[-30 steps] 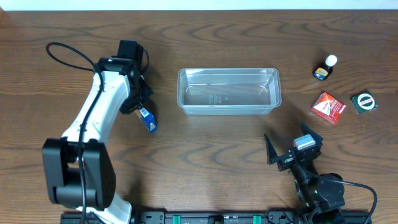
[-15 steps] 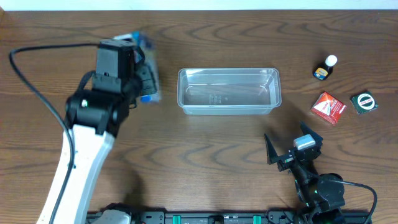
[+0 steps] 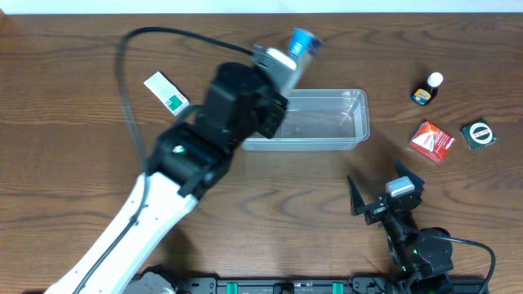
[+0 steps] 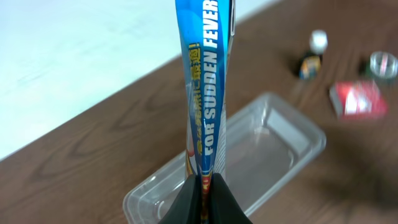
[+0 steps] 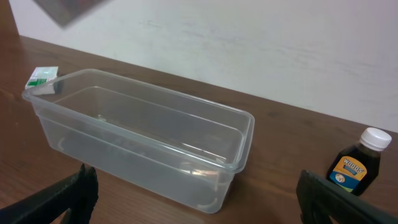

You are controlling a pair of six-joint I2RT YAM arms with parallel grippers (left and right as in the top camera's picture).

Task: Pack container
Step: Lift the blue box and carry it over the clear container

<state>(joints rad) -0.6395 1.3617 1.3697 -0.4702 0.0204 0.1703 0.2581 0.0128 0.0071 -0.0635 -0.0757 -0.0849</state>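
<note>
White-and-green small box [image 3: 166,91]: I see it lying flat on the wood table [image 3: 98,49], well apart from the container's left end and a little toward the far side.

Left arm [image 3: 155,204]: it runs from the near left corner of my overhead view up across the container's left end, hiding that end.

Left gripper [image 4: 202,186]: in my wrist view the two dark fingers are pressed together on the near end of a blue box [image 4: 205,81]. The box is seen edge-on and reads "FOR SUDDEN FEVER". From overhead its free end shows over the container's far rim, left of the rim's middle and raised off the table.

Container [image 3: 359,122]: a clear rectangular tub with rounded corners and a rim. It stands open side up on the table, long sides running left to right, directly below the held box.

Right gripper [image 3: 382,186]: it sits near the table's front edge, nearer to me than the container's right end and apart from it. Its fingers [image 5: 74,193] are spread to full width, and I see nothing between them.

Small brown bottle [image 3: 427,90]: white cap, upright, to the right of the container's far corner.

Red box [image 3: 431,140]: right of the container's near corner, set at an angle.

Small dark green case [image 3: 478,134]: just beside the red box, farthest from the container.
</note>
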